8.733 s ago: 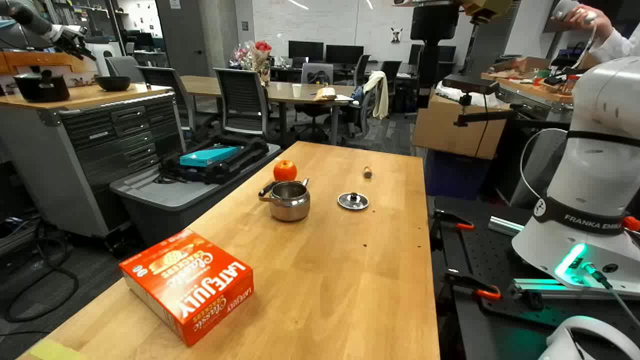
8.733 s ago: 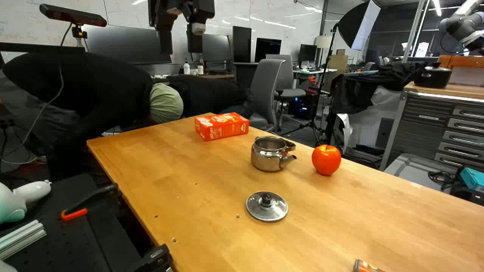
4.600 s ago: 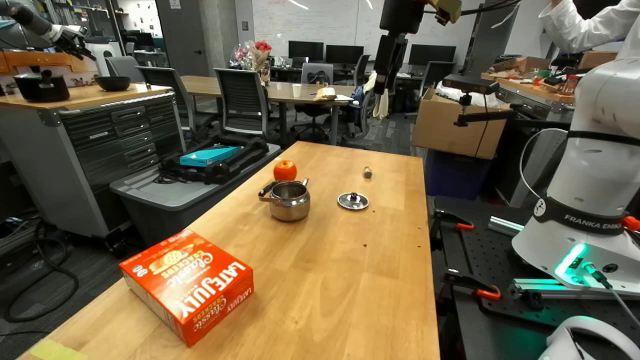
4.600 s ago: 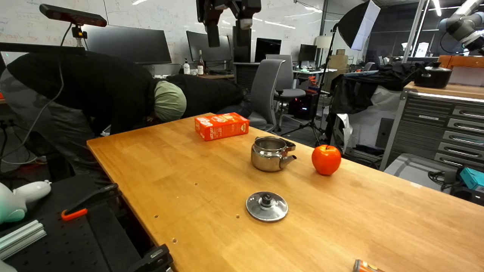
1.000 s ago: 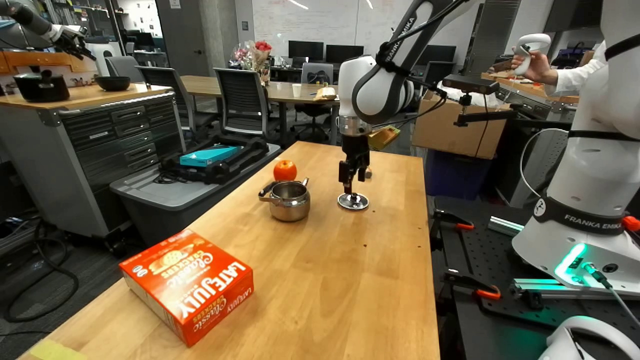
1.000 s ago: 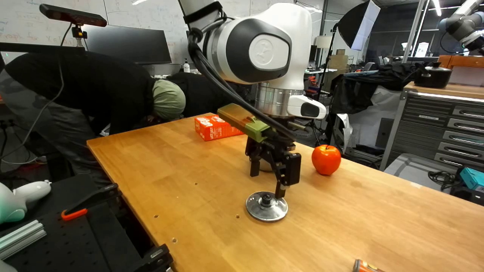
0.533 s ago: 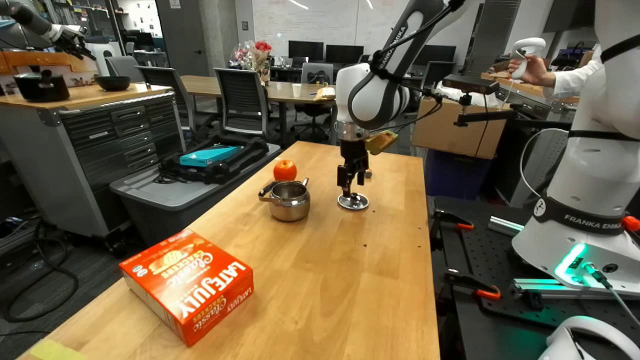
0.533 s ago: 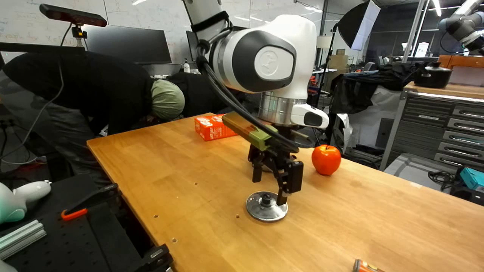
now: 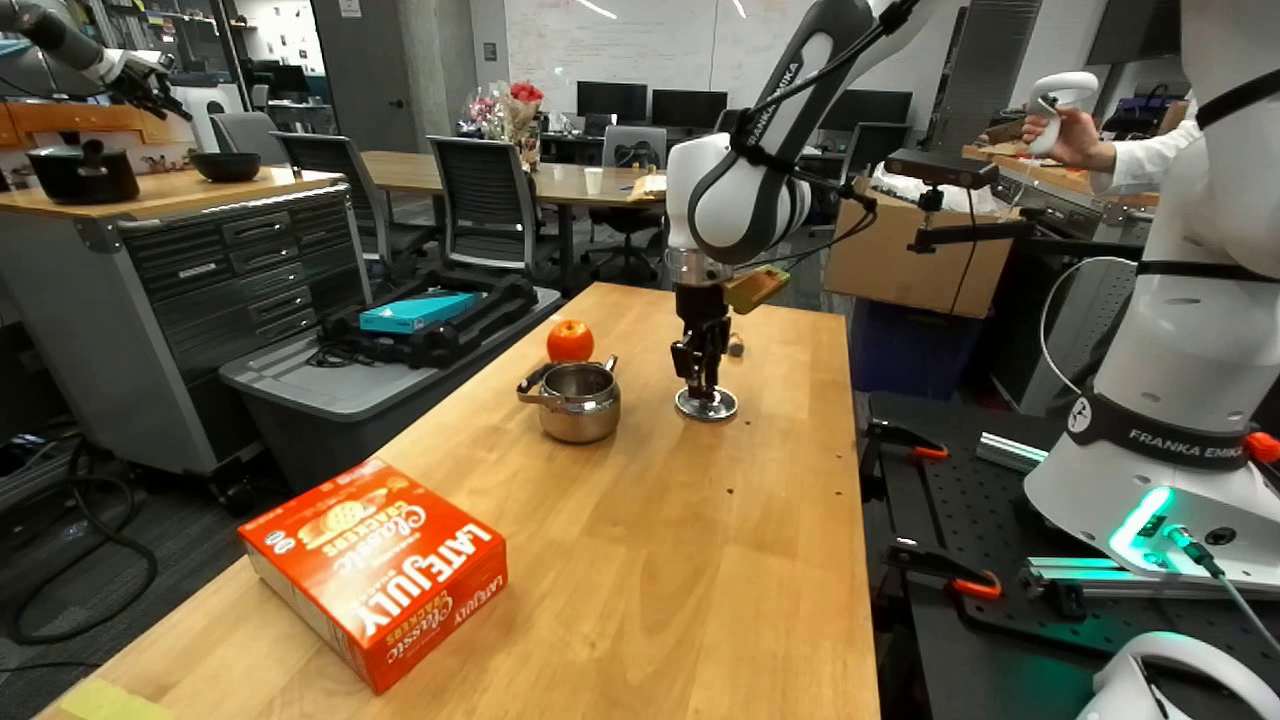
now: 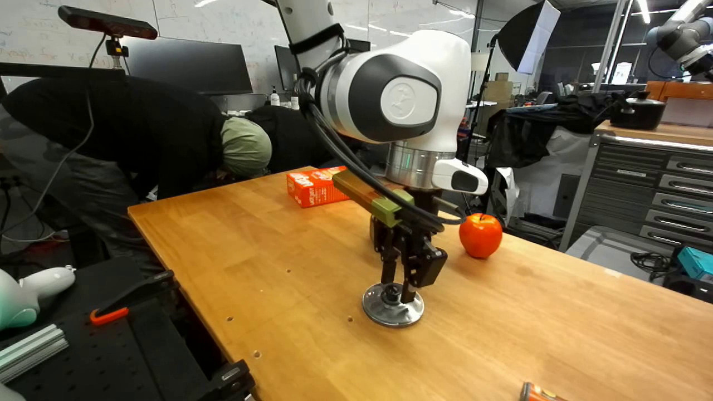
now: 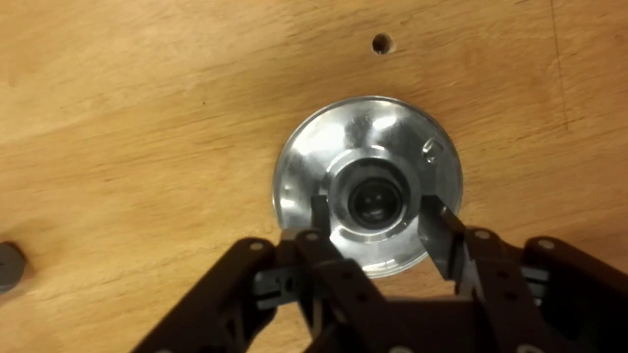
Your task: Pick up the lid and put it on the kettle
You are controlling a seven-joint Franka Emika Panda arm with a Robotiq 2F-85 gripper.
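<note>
The lid (image 11: 319, 142), a round silvery disc with a black knob (image 11: 375, 202), lies flat on the table. My gripper (image 11: 375, 208) points down over it, fingertips close to the lid's surface on either side of the knob. In the wrist view a gap shows between each finger and the knob, so the jaws are partly open and hold nothing. Whether the tips touch the lid (image 10: 384, 314) I cannot tell. The silver kettle (image 9: 582, 415) stands upright without a cover to the left of the lid in an exterior view. From the opposite camera the arm mostly hides it.
A red apple (image 10: 480, 235) sits close behind the kettle's spout. The orange cracker box (image 9: 375, 570) lies at another end of the table (image 9: 640, 600). A small cylinder (image 9: 736, 345) rests beyond the lid. Clamps (image 9: 945, 565) grip near the robot-side edge.
Over the last second my gripper has come down a little onto the lid, and its fingers have moved closer together around the knob. Lid and kettle have stayed in place.
</note>
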